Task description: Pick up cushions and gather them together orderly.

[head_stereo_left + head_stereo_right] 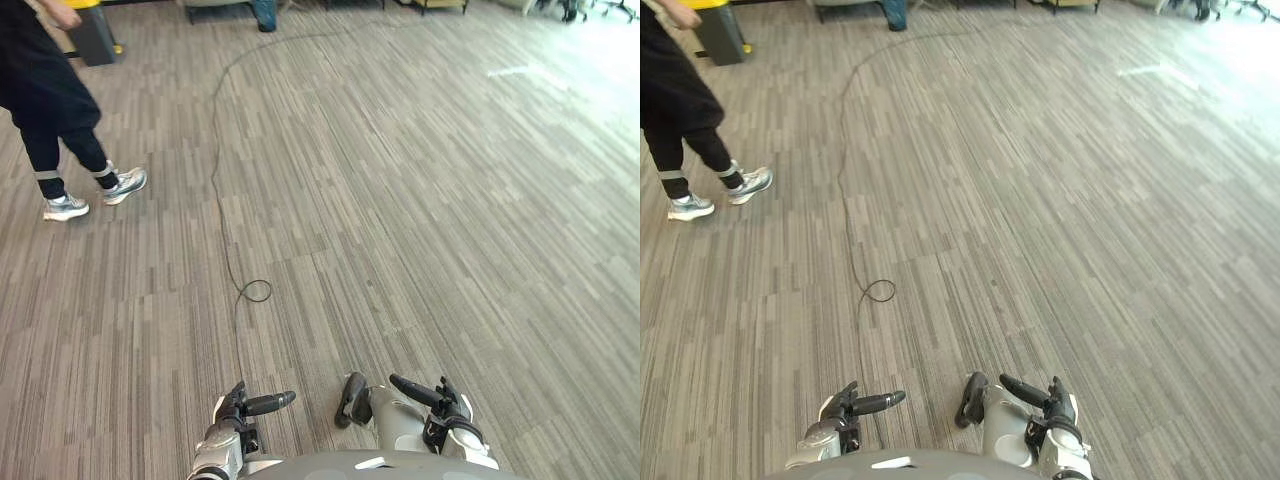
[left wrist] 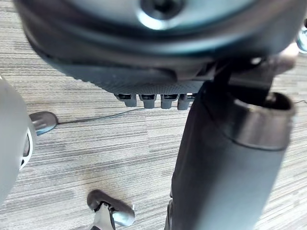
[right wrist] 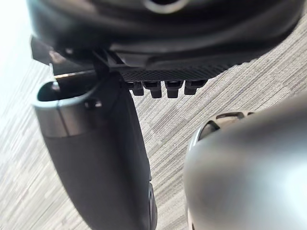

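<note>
Left hand: my dark left hand (image 1: 243, 407) hangs low at the near edge of the eye views, well above the floor, with the silver-grey forearm behind it.
Left hand state: in the left wrist view the fingers (image 2: 154, 100) lie straight in a close row, side by side. The thumb (image 2: 225, 163) stands out from them towards my middle. It holds nothing.
Right hand: my dark right hand (image 1: 440, 400) hangs at the same height on the other side, well apart from the left.
Right hand state: in the right wrist view the fingers (image 3: 163, 87) run straight and close together, with the thumb (image 3: 96, 158) spread away from them. It is empty.
Floor: grey striped carpet floor (image 1: 400, 200) fills the ground before me, with a bright patch of light (image 1: 590, 50) at the far right.
Eye views: a person in dark trousers (image 1: 45, 90) and silver-white sneakers (image 1: 125, 184) stands at the far left, mid-stride. A grey bin with a yellow top (image 1: 92, 35) is just behind the person.
Wrist views: both show the carpet directly beneath each hand, past the row of fingers.
Task item: I cannot tell where the cushions lie, and both hands hang free of any load.
</note>
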Robot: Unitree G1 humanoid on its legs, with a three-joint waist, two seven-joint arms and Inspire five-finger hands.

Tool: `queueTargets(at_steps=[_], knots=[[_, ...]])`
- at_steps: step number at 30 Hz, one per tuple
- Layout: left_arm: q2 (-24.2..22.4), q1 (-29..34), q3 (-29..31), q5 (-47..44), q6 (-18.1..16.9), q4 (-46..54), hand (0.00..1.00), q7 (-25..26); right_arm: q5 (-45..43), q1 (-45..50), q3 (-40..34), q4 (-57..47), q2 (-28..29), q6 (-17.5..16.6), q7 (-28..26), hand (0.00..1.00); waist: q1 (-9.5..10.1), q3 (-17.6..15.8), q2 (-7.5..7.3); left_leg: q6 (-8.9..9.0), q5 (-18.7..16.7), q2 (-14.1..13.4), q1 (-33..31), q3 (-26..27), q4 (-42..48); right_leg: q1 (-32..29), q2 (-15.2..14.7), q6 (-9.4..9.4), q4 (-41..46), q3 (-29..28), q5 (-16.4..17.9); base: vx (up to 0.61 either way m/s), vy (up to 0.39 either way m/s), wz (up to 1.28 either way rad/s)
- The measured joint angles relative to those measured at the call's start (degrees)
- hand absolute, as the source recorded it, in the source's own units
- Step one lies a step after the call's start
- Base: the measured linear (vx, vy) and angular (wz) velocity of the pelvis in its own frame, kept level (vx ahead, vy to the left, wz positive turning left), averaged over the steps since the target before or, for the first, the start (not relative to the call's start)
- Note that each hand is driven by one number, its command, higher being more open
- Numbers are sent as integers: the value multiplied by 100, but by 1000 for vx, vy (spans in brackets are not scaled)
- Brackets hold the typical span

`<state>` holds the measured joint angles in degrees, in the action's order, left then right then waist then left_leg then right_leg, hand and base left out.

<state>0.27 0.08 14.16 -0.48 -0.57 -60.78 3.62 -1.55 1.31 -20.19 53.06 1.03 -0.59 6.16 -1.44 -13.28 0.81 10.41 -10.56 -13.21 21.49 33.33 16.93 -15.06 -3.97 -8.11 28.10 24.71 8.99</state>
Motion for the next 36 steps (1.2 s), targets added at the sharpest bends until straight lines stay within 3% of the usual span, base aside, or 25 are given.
queueTargets(at_steps=[1, 2, 3, 5, 9, 11, 14, 16, 17, 18, 19, 20, 21, 22, 23, 24, 25, 27, 30, 31, 32, 33, 34, 35, 36], knots=[[-129, 4, 331, 75, 9, 127, 100, -17, 26, 39, 4, 2, -48, 50, 16, 100, -17, -13, 141, -132, 561, -612, -598, -686, 2093, 520, 365, -18, -374, -80, 102, 495, -257, -46], [-189, 41, 459, 100, 4, 236, 100, -18, 27, 61, 9, -1, -68, 51, 20, 100, 11, 2, 212, -289, 746, -800, -971, -1002, 3182, 767, 576, -34, -581, -223, 123, 459, -199, -80], [-228, 75, 502, 101, -13, 355, 100, -16, 26, 55, 31, 2, -79, 50, 31, 100, 38, -23, 248, -251, 677, -912, -1372, -1217, 4150, 1055, 782, -62, -774, -436, 154, 492, -168, -73], [-223, 109, 498, 99, -49, 543, 100, -6, 20, 76, 136, 42, -83, 75, 43, 100, 95, -36, 201, -281, 440, -900, -1947, -1392, 4849, 1520, 964, -119, -1067, -790, 205, 336, -64, -95], [-190, 159, 459, 56, -200, 874, 100, -6, -74, 190, 248, 65, -47, 184, 69, 100, 142, -43, 40, -501, -140, -514, -3056, -1378, 3677, 2332, 1038, 20, -1721, -1564, 233, 361, 20, -107], [-291, 151, 485, 13, -257, 962, 100, 10, -73, 195, 250, 73, -45, 197, 71, 100, 204, -60, 37, -543, -197, -128, -3453, -1626, 2052, 2707, 1020, 123, -1955, -2084, 243, 458, 112, -106], [-288, 97, 453, -27, -259, 981, 100, 29, -70, 225, 305, 131, -36, 196, 72, 100, 315, -8, -14, -445, 164, 312, -3796, -2057, 343, 3064, 921, 303, -2253, -2710, 465, 486, 202, -111], [-231, 115, 456, -48, -240, 960, 100, 60, -70, 264, 345, 152, -14, 199, 78, 100, 362, 24, -70, -692, 608, 391, -3789, -2165, 266, 3208, 831, 402, -2242, -2966, 631, 593, 245, -91], [-138, 183, 493, -125, -233, 874, 100, 99, -70, 413, 348, 156, 103, 187, 82, 100, 421, 271, -204, -964, 1009, 516, -3751, -2120, 450, 3179, 633, 672, -1996, -3260, 836, 607, 228, -104], [-44, 160, 509, -161, -235, 767, 100, 136, -79, 451, 328, 151, 168, 178, 80, 100, 420, 367, -360, -1017, 682, 554, -3723, -1907, 665, 2935, 480, 865, -1421, -3342, 954, 707, 288, -93], [-26, 156, 509, -166, -234, 758, 100, 140, -77, 451, 324, 154, 183, 178, 80, 100, 421, 383, -388, -1021, 592, 555, -3697, -1852, 709, 2856, 458, 888, -1216, -3344, 963, 443, 212, -70], [50, 139, 508, -175, -230, 685, 100, 163, -74, 461, 327, 159, 219, 178, 79, 100, 430, 408, -493, -1066, 291, 587, -3423, -1605, 772, 2415, 356, 1028, -21, -3274, 895, 536, 282, -71], [108, 110, 482, -176, -189, 552, 100, 186, -77, 455, 334, 154, 222, 157, 67, 100, 414, 386, -537, -1130, 112, 688, -3014, -1443, 640, 1958, 197, 1602, 1242, -3112, 548, 409, 223, -74], [128, 94, 452, -176, -159, 505, 100, 199, -87, 456, 334, 145, 215, 142, 57, 100, 402, 375, -533, -1123, 35, 736, -2809, -1377, 547, 1736, 85, 1847, 1821, -3027, 335, 513, 253, -58], [124, 44, 402, -176, -134, 420, 100, 226, -108, 448, 333, 107, 176, 103, 31, 100, 373, 352, -507, -1123, -114, 822, -2327, -1263, 341, 1305, -190, 1890, 2820, -2632, 221, 594, 238, -43], [107, 37, 273, -176, -139, 328, 100, 236, -137, 449, 333, 33, 122, 45, 18, 100, 302, 327, -436, -1089, -213, 846, -1810, -1173, 41, 916, -435, 1617, 3386, -2100, 351, 498, 184, -37], [108, 35, 198, -176, -135, 303, 100, 235, -137, 446, 332, 8, 104, 22, 17, 100, 274, 317, -409, -1067, -230, 843, -1628, -1152, -103, 756, -483, 1521, 3456, -1912, 408, 466, 139, -21], [151, 15, -80, -174, -134, 150, 100, 215, -144, 293, 332, 61, 35, -69, 25, 100, 193, 245, -324, -1018, -198, 773, -894, -966, -662, 134, -497, 1033, 2935, -1225, 732, 507, 65, -22], [192, 17, -225, -172, -126, 19, 100, 219, -145, 137, 332, 94, -23, -73, 26, 100, 79, 188, -262, -1017, -197, 676, -435, -735, -1023, -302, -391, 864, 1367, -634, 678, 463, -6, -22], [274, 88, -322, -154, -130, -4, 100, 203, -132, 68, 335, 197, -22, -70, 30, 100, 77, 177, -351, -987, -181, 867, -189, -702, -1292, -385, -254, 813, -17, -602, 18, 585, -132, -20], [334, 89, -348, -141, -129, -39, 100, 195, -171, 60, 308, 279, -13, -69, 23, 100, 58, 147, -436, -902, -167, 967, 5, -775, -1387, -385, -238, 245, -211, -766, -857, 592, -159, -33], [274, 72, -334, -117, -125, -125, 100, 213, -235, -64, 216, 306, -86, -40, 2, 100, 67, 96, -294, -809, -134, 837, 185, -787, -1374, -397, -104, 107, 75, -811, -639, 624, -255, -39], [169, 149, -158, -72, -119, -140, 100, 215, -193, -31, 185, 259, -82, -63, 12, 100, 42, 128, -129, -580, -2, 622, 50, -883, -899, -311, 22, 126, 74, -793, -274, 413, -219, -38], [132, 157, -131, -57, -114, -140, 100, 221, -187, -31, 98, 211, -75, -53, 0, 100, 3, 112, -89, -552, 2, 502, -77, -963, -523, -243, 71, 143, 44, -774, -166, 501, -312, -11], [108, 144, -95, 19, -86, -120, 100, 185, -189, -28, 64, 165, -48, 1, 16, 100, -35, 114, -17, -427, 50, 182, -549, -1230, 611, -43, 208, 170, -110, -759, -55, 388, -244, 5]])
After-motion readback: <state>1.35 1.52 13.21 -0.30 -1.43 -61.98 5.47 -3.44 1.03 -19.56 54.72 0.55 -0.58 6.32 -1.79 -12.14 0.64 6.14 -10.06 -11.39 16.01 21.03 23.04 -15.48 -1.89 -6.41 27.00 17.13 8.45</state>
